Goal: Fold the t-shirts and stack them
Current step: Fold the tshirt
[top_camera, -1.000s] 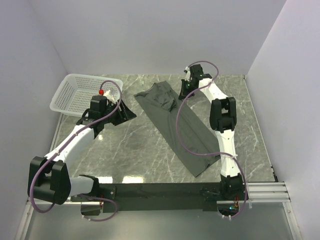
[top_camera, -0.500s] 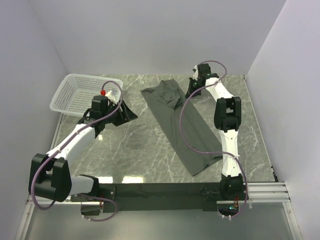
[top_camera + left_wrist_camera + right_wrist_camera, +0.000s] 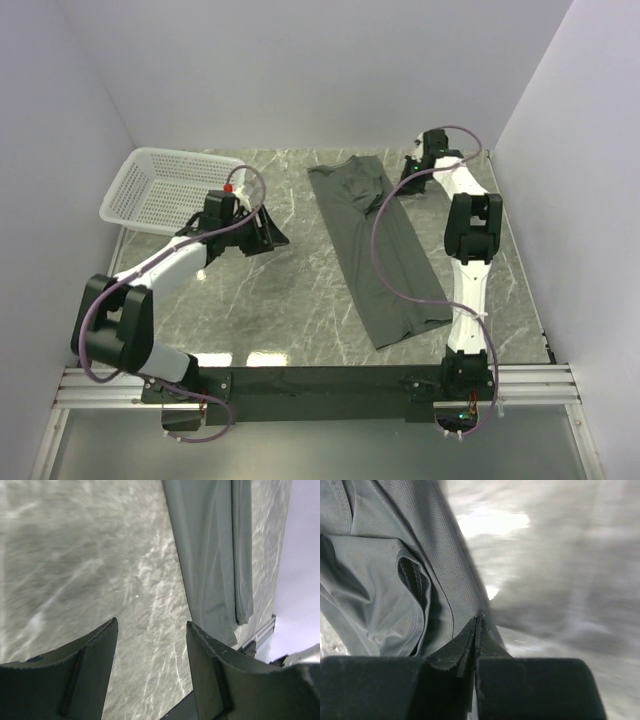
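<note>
- Right gripper [image 3: 476,622] jaws together, thin pinch on t-shirt [image 3: 375,250] edge toward the tabletop's [image 3: 290,300] far-right corner (looks marginal): fabric could slip out.
- Left gripper [image 3: 150,630] jaws apart, empty: one-sided pull may skew the strip.

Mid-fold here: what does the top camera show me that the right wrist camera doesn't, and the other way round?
Only the top view: the whole t-shirt lying as a long strip on the table, the white basket at far left, and the left gripper open over bare table, off the shirt. Only the right wrist view: the right gripper shut, its tips pinching the shirt's edge, with a sleeve opening beside them. Both show the shirt's far end and the marble table.
</note>
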Controlling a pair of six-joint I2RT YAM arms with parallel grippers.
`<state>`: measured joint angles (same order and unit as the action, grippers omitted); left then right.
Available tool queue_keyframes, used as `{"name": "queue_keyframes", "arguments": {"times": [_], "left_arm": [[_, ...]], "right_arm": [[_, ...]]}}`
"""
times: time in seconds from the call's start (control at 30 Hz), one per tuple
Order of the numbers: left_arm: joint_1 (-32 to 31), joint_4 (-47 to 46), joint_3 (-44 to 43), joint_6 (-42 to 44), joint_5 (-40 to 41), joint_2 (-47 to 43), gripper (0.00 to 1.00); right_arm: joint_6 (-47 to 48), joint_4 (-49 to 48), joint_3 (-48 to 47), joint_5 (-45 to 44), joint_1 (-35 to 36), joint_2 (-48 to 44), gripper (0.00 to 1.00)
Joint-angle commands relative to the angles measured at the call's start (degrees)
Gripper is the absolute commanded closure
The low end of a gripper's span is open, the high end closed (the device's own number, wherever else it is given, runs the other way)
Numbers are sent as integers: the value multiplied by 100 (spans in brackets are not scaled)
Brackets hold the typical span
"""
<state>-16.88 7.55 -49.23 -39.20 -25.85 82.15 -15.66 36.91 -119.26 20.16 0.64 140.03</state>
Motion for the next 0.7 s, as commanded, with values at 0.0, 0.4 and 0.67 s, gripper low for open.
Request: {"name": "queue_keyframes", "arguments": {"times": [0.0,0.4,0.67], "left_arm": [[-253,-289,-429,70,-280,318,38],[-1624,-325,-1211,289,-246,1576,39],[-2625,-280,-835,1370,685,1314,38]], "right_arm": [[-156,-271,157,40,-293,-555,97],[1411,-44,983,856,-872,-1828,50],[4777,555,3187,2042,-1057,-4007,46]]}}
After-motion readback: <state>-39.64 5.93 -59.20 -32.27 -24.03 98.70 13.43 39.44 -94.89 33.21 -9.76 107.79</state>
